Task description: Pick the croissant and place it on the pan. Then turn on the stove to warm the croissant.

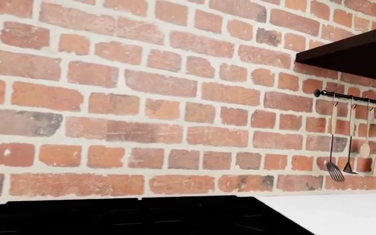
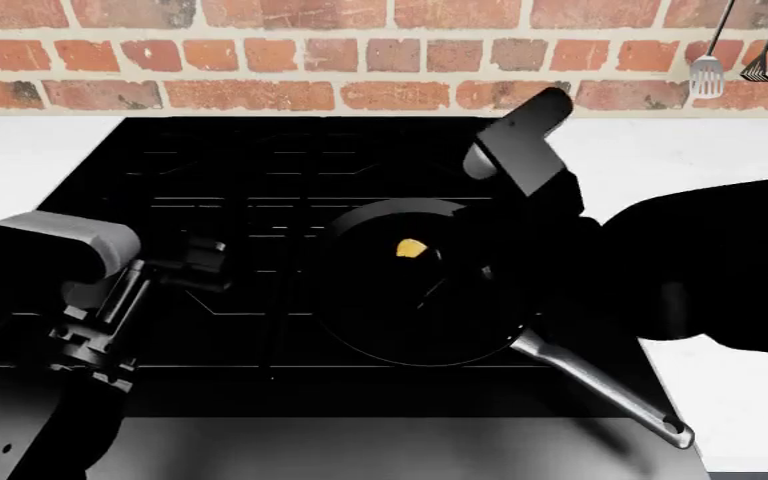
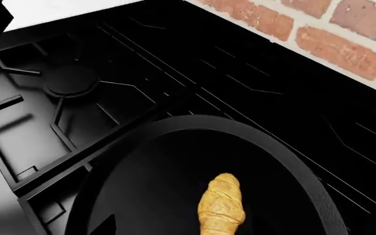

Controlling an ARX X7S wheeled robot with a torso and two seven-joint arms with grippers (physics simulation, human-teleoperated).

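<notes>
I see the croissant [image 3: 222, 204] lying inside the pan [image 3: 142, 196], on the flat black bottom, a little away from the rim, and nothing else is in the pan. In the head view the croissant [image 2: 411, 248] shows only as a small yellow spot, partly covered by my right arm. The pastry is golden, tapered, with light ridges across it. The pan [image 2: 398, 310] is round, shallow and black, and its long silver-grey handle [image 2: 611, 392] points away from the wall, toward the robot. The pan stands on the stove [image 2: 224, 180], on the dark burner grates [image 3: 57, 98], which look like thin straight bars around a round burner. The right gripper [image 2: 458, 285] is above the pan, but it is black on black and I cannot tell how far the fingers are open or if they hold something. The left gripper [image 2: 204, 262] hangs over the grates beside the pan; its fingers also melt into the dark and I cannot tell their state. Behind the stove is a red brick wall [image 1: 142, 98] with pale mortar, and a rail with hanging utensils [image 1: 351, 142] is fixed on it. A white counter [image 2: 11, 150] lies on both sides of the stove.
</notes>
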